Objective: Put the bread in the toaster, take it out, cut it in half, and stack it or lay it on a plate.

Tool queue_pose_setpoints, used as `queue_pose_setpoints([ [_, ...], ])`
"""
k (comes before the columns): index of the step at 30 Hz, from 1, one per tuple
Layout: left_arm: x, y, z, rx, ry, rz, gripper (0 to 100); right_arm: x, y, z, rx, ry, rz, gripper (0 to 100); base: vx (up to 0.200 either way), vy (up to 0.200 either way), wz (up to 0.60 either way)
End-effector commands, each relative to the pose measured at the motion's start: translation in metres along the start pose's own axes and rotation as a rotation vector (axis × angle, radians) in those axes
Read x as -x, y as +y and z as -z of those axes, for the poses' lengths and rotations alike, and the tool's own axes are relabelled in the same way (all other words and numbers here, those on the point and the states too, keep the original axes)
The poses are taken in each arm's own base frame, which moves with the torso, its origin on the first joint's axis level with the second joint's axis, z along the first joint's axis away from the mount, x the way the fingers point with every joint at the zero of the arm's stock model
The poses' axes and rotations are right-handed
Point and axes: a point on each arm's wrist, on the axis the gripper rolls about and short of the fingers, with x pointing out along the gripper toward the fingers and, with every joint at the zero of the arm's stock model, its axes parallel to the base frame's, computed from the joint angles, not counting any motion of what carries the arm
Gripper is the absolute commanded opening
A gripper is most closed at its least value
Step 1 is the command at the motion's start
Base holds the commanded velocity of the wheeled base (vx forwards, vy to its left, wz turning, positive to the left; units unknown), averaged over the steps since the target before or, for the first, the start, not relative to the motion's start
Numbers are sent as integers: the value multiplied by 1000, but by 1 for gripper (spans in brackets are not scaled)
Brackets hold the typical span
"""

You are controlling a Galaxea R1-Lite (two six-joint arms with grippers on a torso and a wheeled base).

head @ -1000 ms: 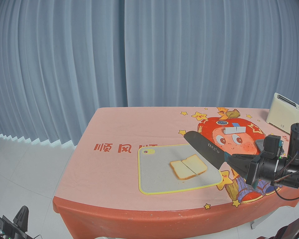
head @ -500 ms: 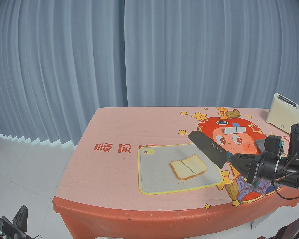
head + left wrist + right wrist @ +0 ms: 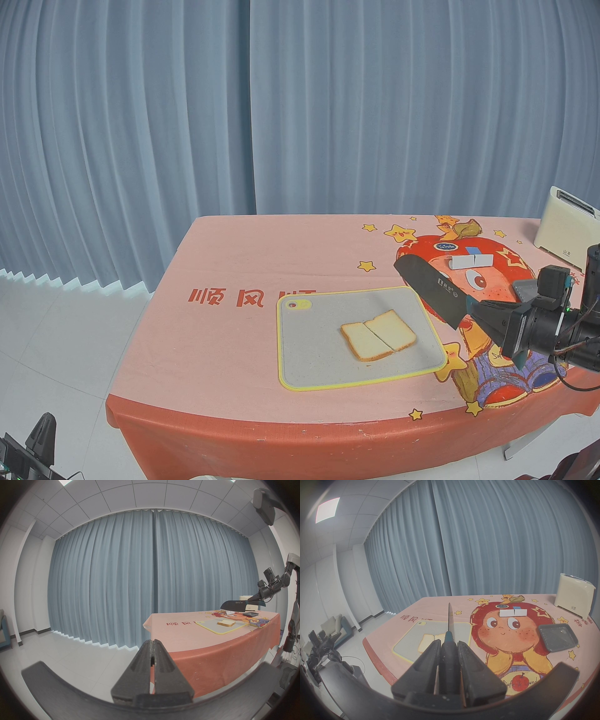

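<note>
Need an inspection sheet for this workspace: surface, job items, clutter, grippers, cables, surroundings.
Surface: table under a pink cartoon-print cloth; no spills seen.
Job's things: bread cut in two halves, side by side on the cutting board; knife held in the air at the board's right side; toaster at the far right corner; dark tray beside the cartoon face.
Clutter: white and blue blocks on the cartoon's forehead.
Grippers: right gripper shut on the knife's handle; left gripper shut, empty, low beside the table.
Cables: black lead looping under the right wrist.
Surroundings: blue-grey curtain; pale tiled floor.
</note>
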Motion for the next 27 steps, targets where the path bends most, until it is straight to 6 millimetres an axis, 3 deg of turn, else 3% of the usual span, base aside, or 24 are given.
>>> queue_pose_setpoints([
  [1, -2, 0, 5, 1, 24, 0, 0, -4, -1, 1, 2, 12, 8, 0, 0, 0, 0],
  [11, -2, 0, 5, 0, 24, 0, 0, -2, -5, 9, -8, 37, 25, 0, 0, 0, 0],
  [27, -2, 0, 5, 0, 24, -1, 0, 33, -41, 13, -82, -67, 217, 0, 0, 0, 0],
])
